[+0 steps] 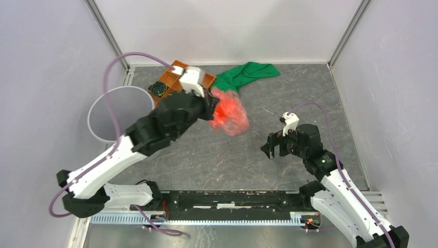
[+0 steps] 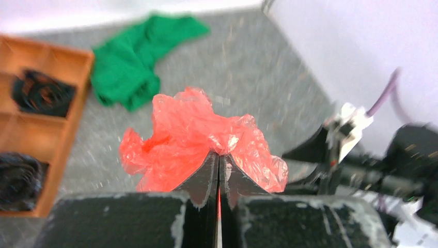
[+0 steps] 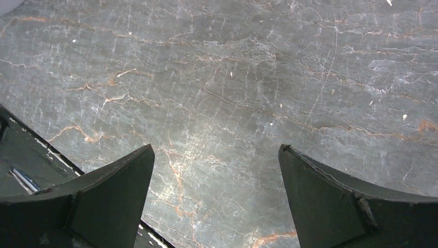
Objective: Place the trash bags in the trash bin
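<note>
A crinkly red-pink trash bag (image 1: 230, 113) hangs as a loose wad from my left gripper (image 1: 213, 107), above the middle of the table. In the left wrist view the bag (image 2: 191, 139) bulges beyond the tips, and my left gripper (image 2: 219, 155) is shut on a pinch of its plastic. The round translucent trash bin (image 1: 111, 111) stands at the left, partly behind the left arm. My right gripper (image 1: 272, 147) hovers open to the right, apart from the bag. The right wrist view shows my right gripper (image 3: 217, 150) with only bare table between its fingers.
An orange compartment tray (image 1: 173, 81) holding dark coiled items sits at the back, just behind the left gripper. A green cloth (image 1: 245, 75) lies at the back centre. White walls close in the table (image 1: 289, 93) on three sides.
</note>
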Available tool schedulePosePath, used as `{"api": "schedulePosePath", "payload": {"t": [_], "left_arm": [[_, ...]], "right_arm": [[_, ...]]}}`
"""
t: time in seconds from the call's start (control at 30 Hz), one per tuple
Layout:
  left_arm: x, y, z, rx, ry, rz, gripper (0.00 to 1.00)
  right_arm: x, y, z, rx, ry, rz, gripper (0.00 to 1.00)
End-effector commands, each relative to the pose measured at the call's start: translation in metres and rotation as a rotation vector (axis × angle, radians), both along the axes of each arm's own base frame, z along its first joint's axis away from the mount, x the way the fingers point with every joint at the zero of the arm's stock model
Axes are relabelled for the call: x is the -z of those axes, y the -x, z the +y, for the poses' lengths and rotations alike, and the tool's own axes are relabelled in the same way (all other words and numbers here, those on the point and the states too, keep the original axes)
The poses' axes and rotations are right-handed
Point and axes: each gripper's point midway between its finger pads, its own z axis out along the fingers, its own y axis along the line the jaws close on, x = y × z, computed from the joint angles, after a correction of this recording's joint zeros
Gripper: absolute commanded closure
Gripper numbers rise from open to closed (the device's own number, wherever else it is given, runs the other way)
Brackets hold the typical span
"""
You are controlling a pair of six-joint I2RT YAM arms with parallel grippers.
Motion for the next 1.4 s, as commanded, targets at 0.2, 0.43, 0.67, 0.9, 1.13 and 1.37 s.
{"api": "schedulePosePath", "payload": {"t": [0.2, 0.43, 0.67, 0.9, 1.13, 1.37], "left_arm": [[0.147, 0.037, -0.071, 0.216, -0.171, 0.312, 0.98], [0.153, 0.048, -0.090, 0.301, -0.044, 0.320, 0.98], [0.127, 0.057, -0.099, 0.381, 0.065, 0.275, 0.98], [0.138, 0.063, -0.094, 0.354, 0.143, 0.323, 0.98], [0.116, 0.056, -0.071, 0.280, 0.164, 0.249, 0.98], [0.105, 0.052, -0.062, 0.236, 0.184, 0.232, 0.98]], "right_arm": [[-0.018, -0.009, 0.003, 0.024, -0.053, -0.066, 0.02], [0.007, 0.006, 0.013, -0.043, -0.088, -0.007, 0.02], [0.008, 0.024, 0.044, -0.211, -0.204, 0.099, 0.02], [-0.006, 0.025, 0.060, -0.228, -0.330, 0.107, 0.02], [0.001, 0.023, 0.060, -0.175, -0.302, 0.074, 0.02], [-0.007, 0.030, 0.071, -0.255, -0.227, 0.021, 0.06]]}}
